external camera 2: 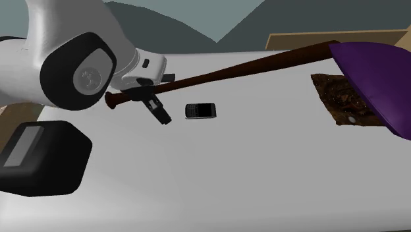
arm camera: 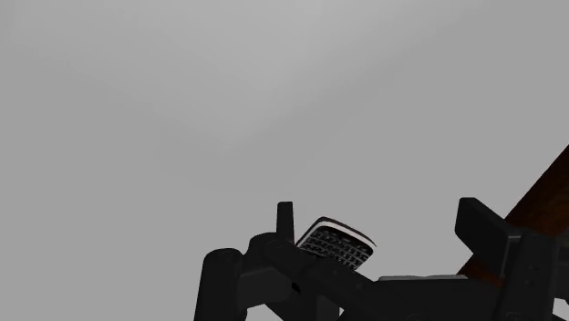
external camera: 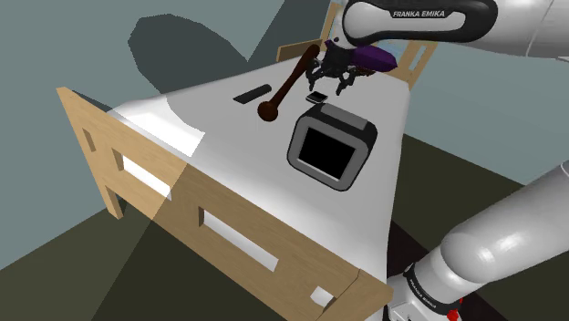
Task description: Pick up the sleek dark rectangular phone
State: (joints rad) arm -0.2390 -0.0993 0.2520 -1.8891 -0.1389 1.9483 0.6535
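A small dark phone [external camera: 316, 95] with a keypad and a pale rim lies flat on the white surface [external camera: 228, 173], also seen from the second exterior camera [external camera 2: 200, 110]. My black gripper [external camera: 331, 78] hangs just over it, open. In the wrist view the phone [arm camera: 335, 244] lies between the spread fingers, closer to one, touched by neither; the gripper [arm camera: 378, 221] holds nothing. From the second exterior camera the gripper [external camera 2: 158, 107] reaches down just left of the phone. A flat, dark rectangular slab [external camera: 252, 93] lies farther toward the shoulder view's left.
A long brown baseball bat with a knob end runs past the gripper to a purple object [external camera 2: 375, 82] beside a brown textured patch [external camera 2: 339, 95]. A black box with a pale rim [external camera: 330, 146] sits nearer the stand. A wooden frame [external camera: 109, 155] edges the surface.
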